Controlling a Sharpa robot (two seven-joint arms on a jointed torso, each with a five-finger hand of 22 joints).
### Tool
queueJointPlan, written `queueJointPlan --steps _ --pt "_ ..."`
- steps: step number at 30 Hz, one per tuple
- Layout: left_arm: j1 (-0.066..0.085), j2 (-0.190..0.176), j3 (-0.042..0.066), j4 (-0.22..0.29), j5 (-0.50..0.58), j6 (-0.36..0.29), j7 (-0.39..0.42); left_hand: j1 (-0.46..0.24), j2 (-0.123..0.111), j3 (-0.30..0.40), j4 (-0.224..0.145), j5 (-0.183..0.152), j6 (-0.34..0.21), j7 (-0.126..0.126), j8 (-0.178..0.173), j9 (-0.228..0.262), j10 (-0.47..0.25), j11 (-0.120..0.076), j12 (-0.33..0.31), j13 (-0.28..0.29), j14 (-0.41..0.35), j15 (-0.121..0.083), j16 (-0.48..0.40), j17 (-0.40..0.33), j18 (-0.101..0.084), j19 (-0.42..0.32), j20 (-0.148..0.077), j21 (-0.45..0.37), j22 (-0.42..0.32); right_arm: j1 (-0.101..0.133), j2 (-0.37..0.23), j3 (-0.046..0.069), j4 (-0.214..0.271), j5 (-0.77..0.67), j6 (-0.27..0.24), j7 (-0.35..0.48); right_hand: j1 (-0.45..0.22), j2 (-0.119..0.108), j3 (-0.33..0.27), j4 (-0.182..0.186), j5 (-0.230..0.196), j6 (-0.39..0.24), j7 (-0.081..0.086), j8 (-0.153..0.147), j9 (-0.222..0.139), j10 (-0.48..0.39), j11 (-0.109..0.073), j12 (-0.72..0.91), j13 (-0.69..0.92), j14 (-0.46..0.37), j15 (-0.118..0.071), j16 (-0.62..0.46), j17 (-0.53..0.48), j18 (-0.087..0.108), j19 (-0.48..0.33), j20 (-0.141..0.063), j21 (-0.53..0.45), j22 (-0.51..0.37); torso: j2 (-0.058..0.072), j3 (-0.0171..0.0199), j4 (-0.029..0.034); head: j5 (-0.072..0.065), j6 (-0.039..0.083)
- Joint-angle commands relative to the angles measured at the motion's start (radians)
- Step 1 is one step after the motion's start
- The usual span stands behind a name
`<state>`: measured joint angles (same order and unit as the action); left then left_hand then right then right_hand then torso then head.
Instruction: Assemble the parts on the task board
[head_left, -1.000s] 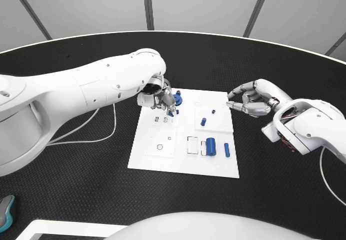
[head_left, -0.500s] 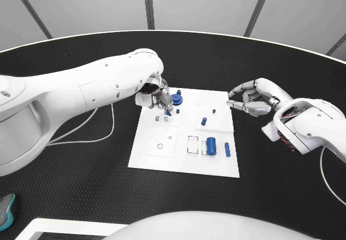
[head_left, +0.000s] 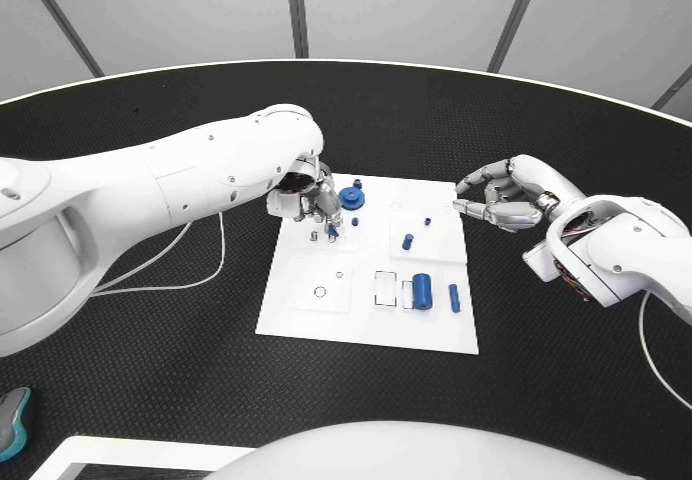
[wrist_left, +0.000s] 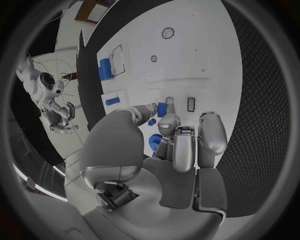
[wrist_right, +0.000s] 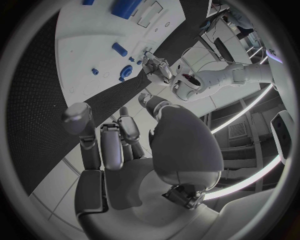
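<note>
The white task board (head_left: 361, 320) lies mid-table. My left hand (head_left: 315, 203) hovers over its far left part and pinches a small blue part (head_left: 332, 229) (wrist_left: 162, 109) just above two small slots (head_left: 315, 238). A blue gear-shaped part (head_left: 353, 197) (wrist_left: 154, 143) stands beside the hand. A small blue peg (head_left: 408, 241), a tiny one (head_left: 428, 221), a large blue cylinder (head_left: 421, 291) and a slim one (head_left: 453, 298) rest on the board. My right hand (head_left: 498, 200) (wrist_right: 115, 142) hangs beyond the board's right edge with bent fingers apart, holding nothing.
A white cable (head_left: 202, 270) loops on the black table left of the board. A teal object (head_left: 12, 420) and a white sheet edge (head_left: 116, 455) lie at the near left. The right wrist view shows the board (wrist_right: 81, 50) and my left hand (wrist_right: 156, 67).
My left hand has shifted slightly left and toward me with the small blue part, closer to the slots. The right hand has stayed put.
</note>
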<state>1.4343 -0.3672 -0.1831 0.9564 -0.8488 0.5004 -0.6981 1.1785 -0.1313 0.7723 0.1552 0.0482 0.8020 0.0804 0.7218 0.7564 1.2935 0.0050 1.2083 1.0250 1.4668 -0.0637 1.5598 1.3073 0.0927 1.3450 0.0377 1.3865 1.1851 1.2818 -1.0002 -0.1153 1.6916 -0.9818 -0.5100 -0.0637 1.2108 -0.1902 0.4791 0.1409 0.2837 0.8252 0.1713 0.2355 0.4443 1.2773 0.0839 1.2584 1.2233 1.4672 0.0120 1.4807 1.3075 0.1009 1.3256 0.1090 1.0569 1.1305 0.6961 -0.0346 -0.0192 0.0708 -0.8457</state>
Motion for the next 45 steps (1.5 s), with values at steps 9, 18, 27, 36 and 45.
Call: queueJointPlan --steps 9,18,27,36,45 --pt "-0.003 -0.002 -0.001 0.002 -0.022 0.001 -0.062 -0.013 0.015 0.099 -0.116 0.003 0.011 -0.002 0.006 -0.001 0.012 -0.003 0.016 0.012 0.099 0.007 0.002 0.247 -0.012 0.002 0.007 0.003 0.004 0.000 0.001 0.000 -0.002 0.000 0.001 0.000 -0.001 0.002 0.002 0.007 0.006 -0.007 -0.001 0.004 -0.001 -0.004 -0.001 -0.006 -0.001 0.060 -0.008 -0.001 0.092 0.015 -0.001 -0.002 -0.005 0.000 -0.001 0.0008 -0.0004 0.002 -0.001" --pt "-0.010 -0.001 -0.002 -0.002 -0.041 -0.003 -0.062 -0.016 0.017 0.096 -0.117 0.003 0.014 -0.004 0.007 -0.002 0.013 -0.004 0.018 0.015 0.100 0.007 0.003 0.249 -0.012 0.003 0.007 0.004 0.008 0.000 0.002 0.000 -0.002 0.000 0.002 0.000 -0.001 0.002 0.002 0.007 0.006 -0.007 -0.001 0.004 -0.001 -0.004 -0.001 -0.006 -0.001 0.060 -0.008 -0.001 0.092 0.015 -0.001 -0.002 -0.005 0.000 0.001 0.0006 -0.0007 0.002 -0.002" --pt "-0.014 -0.001 -0.003 0.001 -0.043 0.000 -0.062 -0.026 0.022 0.090 -0.115 0.003 0.021 -0.006 0.009 -0.004 0.016 -0.005 0.023 0.019 0.100 0.005 0.004 0.250 -0.013 0.006 0.006 0.007 0.012 0.000 0.001 0.000 -0.001 0.000 0.003 0.000 -0.001 0.002 0.002 0.007 0.006 -0.007 -0.001 0.004 -0.001 -0.004 -0.001 -0.006 -0.001 0.060 -0.008 -0.001 0.092 0.015 -0.001 -0.002 -0.005 0.000 0.001 0.0000 -0.0004 0.001 -0.005" --pt "-0.015 -0.003 -0.005 0.011 -0.043 0.004 -0.063 -0.027 0.022 0.089 -0.115 0.003 0.022 -0.006 0.009 -0.004 0.016 -0.006 0.023 0.019 0.100 0.005 0.004 0.251 -0.013 0.006 0.006 0.007 0.012 0.000 0.001 0.000 0.000 0.000 0.003 -0.001 -0.001 0.002 0.002 0.007 0.006 -0.007 -0.001 0.004 -0.001 -0.004 -0.001 -0.006 -0.001 0.060 -0.008 -0.001 0.092 0.015 -0.001 -0.002 -0.005 0.000 0.000 0.0004 0.0004 0.000 -0.009" --pt "-0.015 -0.008 -0.013 0.013 -0.044 0.014 -0.063 -0.029 0.024 0.087 -0.114 0.003 0.024 -0.007 0.010 -0.004 0.017 -0.006 0.024 0.021 0.100 0.005 0.005 0.251 -0.013 0.007 0.006 0.007 0.013 0.000 -0.001 0.000 0.000 0.000 0.003 -0.002 -0.001 0.002 0.002 0.008 0.009 -0.007 -0.001 0.005 -0.001 -0.002 -0.001 -0.004 0.000 0.060 -0.008 -0.002 0.092 0.015 -0.001 -0.002 -0.006 0.000 0.000 0.0006 0.0002 0.001 -0.010"
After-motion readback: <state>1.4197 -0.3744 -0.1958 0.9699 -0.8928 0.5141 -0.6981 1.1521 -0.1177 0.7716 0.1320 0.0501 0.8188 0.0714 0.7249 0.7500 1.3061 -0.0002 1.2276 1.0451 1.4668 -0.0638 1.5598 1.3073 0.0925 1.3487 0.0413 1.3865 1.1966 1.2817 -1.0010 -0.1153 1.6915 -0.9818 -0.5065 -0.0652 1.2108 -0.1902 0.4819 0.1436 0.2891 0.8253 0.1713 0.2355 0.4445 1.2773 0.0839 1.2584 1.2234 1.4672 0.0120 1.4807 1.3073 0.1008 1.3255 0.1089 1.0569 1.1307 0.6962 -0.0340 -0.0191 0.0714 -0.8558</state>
